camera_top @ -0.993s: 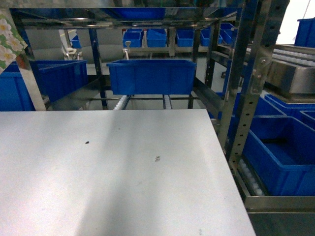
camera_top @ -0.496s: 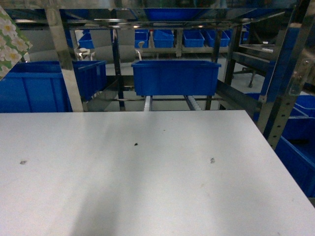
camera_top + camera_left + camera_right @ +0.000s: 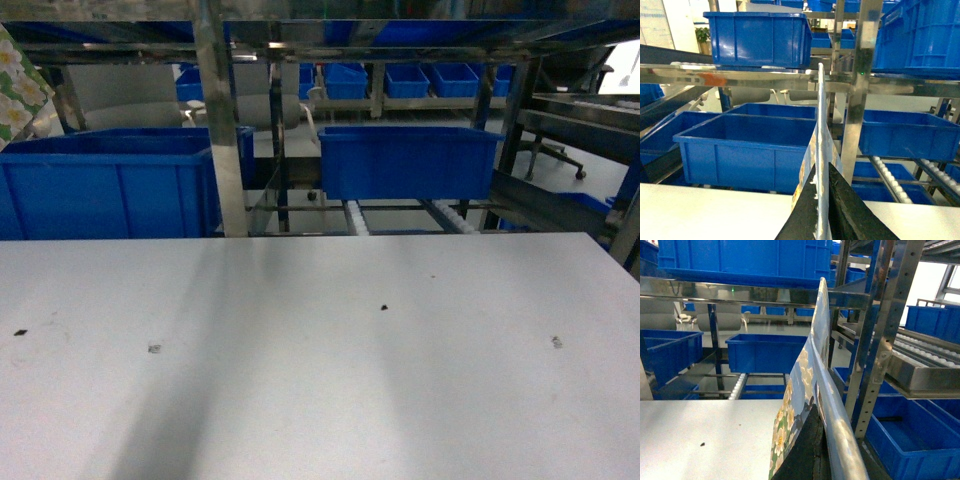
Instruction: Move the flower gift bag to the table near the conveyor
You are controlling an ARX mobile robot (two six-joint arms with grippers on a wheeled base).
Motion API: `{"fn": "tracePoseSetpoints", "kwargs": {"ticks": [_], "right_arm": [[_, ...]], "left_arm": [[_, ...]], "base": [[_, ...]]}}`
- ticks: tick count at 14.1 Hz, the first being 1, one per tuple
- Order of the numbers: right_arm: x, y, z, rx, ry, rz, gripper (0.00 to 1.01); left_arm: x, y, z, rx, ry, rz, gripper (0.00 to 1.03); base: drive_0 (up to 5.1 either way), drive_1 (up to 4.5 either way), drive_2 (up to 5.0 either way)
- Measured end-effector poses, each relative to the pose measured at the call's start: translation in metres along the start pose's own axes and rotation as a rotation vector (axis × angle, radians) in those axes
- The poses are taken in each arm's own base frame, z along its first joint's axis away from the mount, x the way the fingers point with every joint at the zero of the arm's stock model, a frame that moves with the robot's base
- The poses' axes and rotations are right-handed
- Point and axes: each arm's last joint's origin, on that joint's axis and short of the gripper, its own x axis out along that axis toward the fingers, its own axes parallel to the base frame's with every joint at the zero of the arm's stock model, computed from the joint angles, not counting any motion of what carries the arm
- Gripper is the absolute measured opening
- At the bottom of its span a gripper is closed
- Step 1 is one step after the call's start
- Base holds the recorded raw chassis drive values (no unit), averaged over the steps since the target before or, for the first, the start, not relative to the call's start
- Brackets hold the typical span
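White matte worktop (image 3: 320, 400) fills the near half of the head view, with a small black speck (image 3: 384, 307) near the middle, a tiny square mark (image 3: 556, 342) to the right, and two more small marks at left. Shiny steel-framed racking with white roller lanes (image 3: 355, 215) stands at the far edge, one steel upright (image 3: 218, 120) left of centre. Large blue plastic bin (image 3: 100, 185) sits far left, another blue bin (image 3: 408, 160) on the rollers right of it, more bins on shelves further back. Flower-print paper gift bag (image 3: 18, 85) shows only as a corner at the top left edge of the head view, above the worktop, not touching it. Left wrist view: the bag edge (image 3: 821, 150) stands upright, clamped between the left arm's black fingers (image 3: 845, 210). Right wrist view: the floral bag (image 3: 810, 385) rises from the right arm's dark fingers (image 3: 807, 455), which grasp it too.
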Motion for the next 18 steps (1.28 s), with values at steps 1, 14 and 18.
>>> {"fn": "tracePoseSetpoints", "kwargs": {"ticks": [1,14,18], "right_arm": [[0.0,0.0,0.0,0.0,0.0,0.0,0.02],[-0.0008,0.0,0.0012,0.002,-0.011,0.005,0.02],[0.0,0.0002,-0.0005,0.0,0.001,0.005,0.02]], "left_arm": [[0.0,0.0,0.0,0.0,0.0,0.0,0.03],[-0.0009,0.0003,0.0017,-0.003,-0.011,-0.002,0.03],[0.0009,0.0001,-0.001,0.001,0.003,0.0,0.03]], "base": [[-4.8,3.55,1.5],[-4.8,3.55,1.5],[-2.4,1.78,0.7]]}}
